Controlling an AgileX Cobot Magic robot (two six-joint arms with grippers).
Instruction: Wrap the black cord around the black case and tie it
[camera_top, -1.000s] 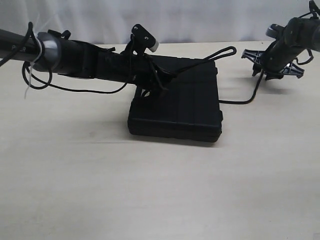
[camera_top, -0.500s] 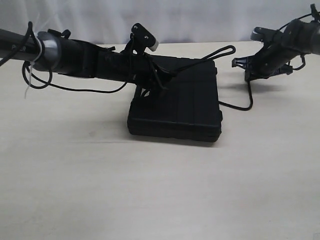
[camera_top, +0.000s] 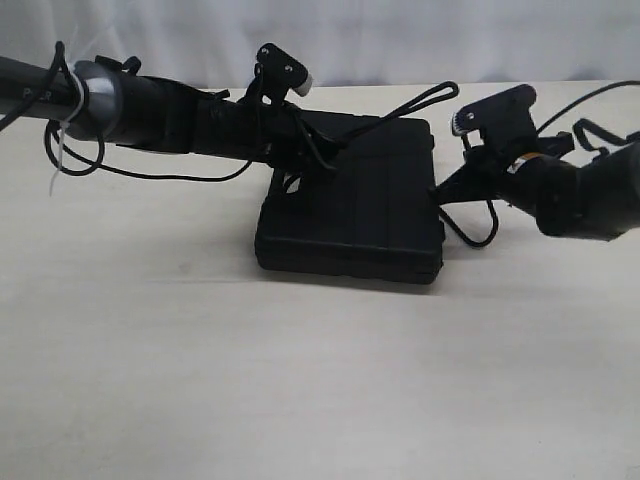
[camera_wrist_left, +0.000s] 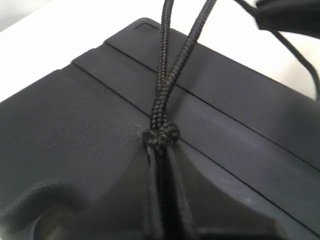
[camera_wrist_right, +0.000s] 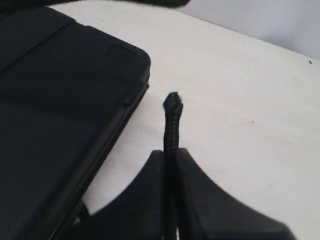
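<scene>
Ridges run lengthwise over the flat matte black case (camera_top: 350, 225), lying near the far edge of the pale worktop (camera_top: 300, 380); the braided black cord (camera_wrist_left: 161, 135), knotted, crosses its lid; left claw (camera_wrist_left: 161, 152) is clenched on the strands beside the knot; right claw (camera_wrist_right: 170, 159) pinches the cord's end beside the case's corner; white lettering on the left arm (camera_top: 35, 97) is too blurred to read.

A pale wooden tabletop (camera_top: 300, 380) fills most of the frame, with a softly lit white backdrop (camera_top: 400, 40) across the top.
</scene>
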